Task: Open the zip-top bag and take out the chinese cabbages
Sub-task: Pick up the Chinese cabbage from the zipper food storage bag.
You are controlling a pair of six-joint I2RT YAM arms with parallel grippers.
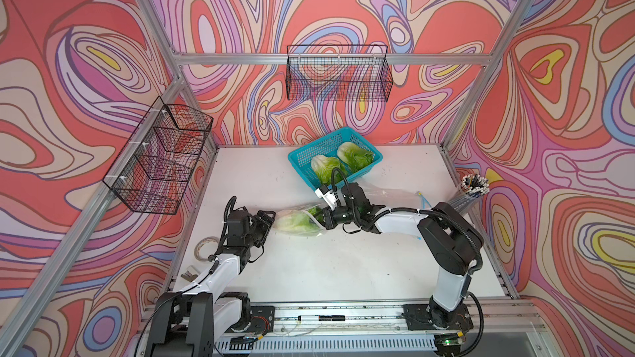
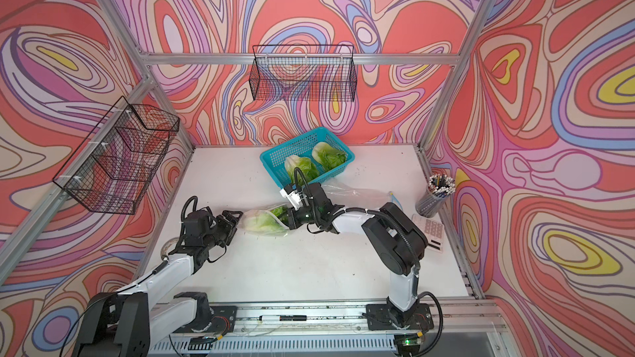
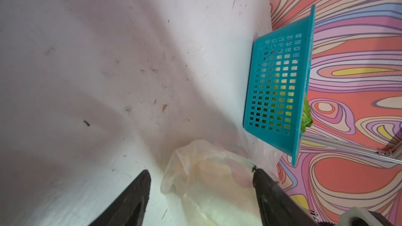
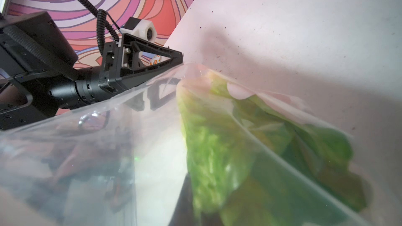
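White table (image 1: pixel 343 269) is carrying everything, its surface scuffed and speckled. Turquoise basket (image 1: pixel 319 143) is sitting at the far middle, skewed to the table's edges.

Clear zip-top bag (image 1: pixel 305 233) is lying on its side mid-table between the two arms. More clear film is showing just behind the right wrist.

Of the chinese cabbages, first cabbage (image 1: pixel 326 168) and second cabbage (image 1: pixel 354 156) are lying side by side in the basket. Third cabbage (image 1: pixel 293 222) is lying inside the bag, pale base pointing toward the left arm.

Robot's left gripper (image 1: pixel 271 224) is standing wide at the bag's closed end, fingers (image 3: pixel 139 192) straddling it. One finger is clear of the film and nothing is being clamped.

Robot's right gripper (image 1: pixel 321 218) is reaching into the bag at the leafy end, jaws fully closed. Film is hiding whether leaf is being pinched; cannot tell.
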